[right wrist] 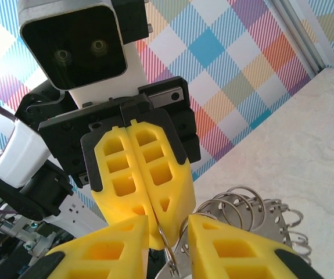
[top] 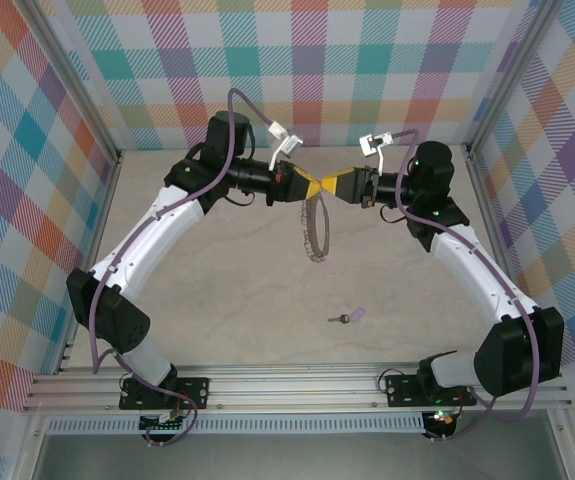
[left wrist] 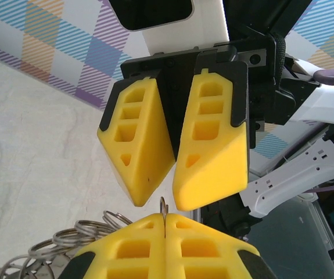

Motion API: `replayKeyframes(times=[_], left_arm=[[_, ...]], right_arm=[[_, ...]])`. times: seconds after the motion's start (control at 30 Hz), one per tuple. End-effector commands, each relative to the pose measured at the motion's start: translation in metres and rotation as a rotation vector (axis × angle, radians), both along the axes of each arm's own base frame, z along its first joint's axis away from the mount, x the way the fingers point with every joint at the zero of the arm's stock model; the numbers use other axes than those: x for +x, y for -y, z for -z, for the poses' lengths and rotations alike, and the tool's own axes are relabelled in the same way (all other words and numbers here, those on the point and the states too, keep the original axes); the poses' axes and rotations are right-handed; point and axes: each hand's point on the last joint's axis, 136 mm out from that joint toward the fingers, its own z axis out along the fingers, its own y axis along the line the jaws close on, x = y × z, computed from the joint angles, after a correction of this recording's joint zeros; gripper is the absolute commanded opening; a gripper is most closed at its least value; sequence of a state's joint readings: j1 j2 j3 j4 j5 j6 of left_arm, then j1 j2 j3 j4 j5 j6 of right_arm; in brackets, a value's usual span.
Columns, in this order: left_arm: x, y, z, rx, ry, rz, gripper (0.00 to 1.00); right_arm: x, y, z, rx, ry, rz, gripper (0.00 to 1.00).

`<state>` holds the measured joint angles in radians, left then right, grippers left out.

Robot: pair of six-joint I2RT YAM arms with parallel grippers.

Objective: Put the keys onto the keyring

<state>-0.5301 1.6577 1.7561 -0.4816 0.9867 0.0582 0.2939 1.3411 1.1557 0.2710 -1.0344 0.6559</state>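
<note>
The keyring (top: 316, 232), a silver ring rimmed with small loops, hangs in mid-air over the middle of the table. My left gripper (top: 305, 185) is shut on one of its top loops, and the thin wire sticks out between the closed yellow fingertips (left wrist: 165, 218). My right gripper (top: 333, 186) faces it tip to tip. Its jaws are a little apart, with the same wire loop (right wrist: 168, 241) standing in the gap between them (right wrist: 169, 229). More loops (right wrist: 254, 203) hang down below. The key (top: 350, 317), with its lilac head, lies alone on the table near the front.
Checked cloth walls close in the back and both sides. Metal frame posts (top: 87, 110) stand at the corners, and an aluminium rail (top: 297, 385) runs along the front by the arm bases. The pale table (top: 227, 290) lies well below both grippers.
</note>
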Motion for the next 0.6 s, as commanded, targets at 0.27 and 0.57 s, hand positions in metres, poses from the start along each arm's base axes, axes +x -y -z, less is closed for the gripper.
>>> replayKeyframes(times=[0.27,0.57], left_arm=[[-0.0078,0.0036,-0.0199,-0.034,0.057,0.043,0.0],[-0.0069,0.0036,-0.0203,-0.032,0.059,0.039,0.0]], right_arm=[[-0.0123,-0.0002,-0.0054,0.001,0.055,-0.033,0.15],[-0.0149,-0.0002,-0.0028,0.001,0.056,-0.044,0.0]])
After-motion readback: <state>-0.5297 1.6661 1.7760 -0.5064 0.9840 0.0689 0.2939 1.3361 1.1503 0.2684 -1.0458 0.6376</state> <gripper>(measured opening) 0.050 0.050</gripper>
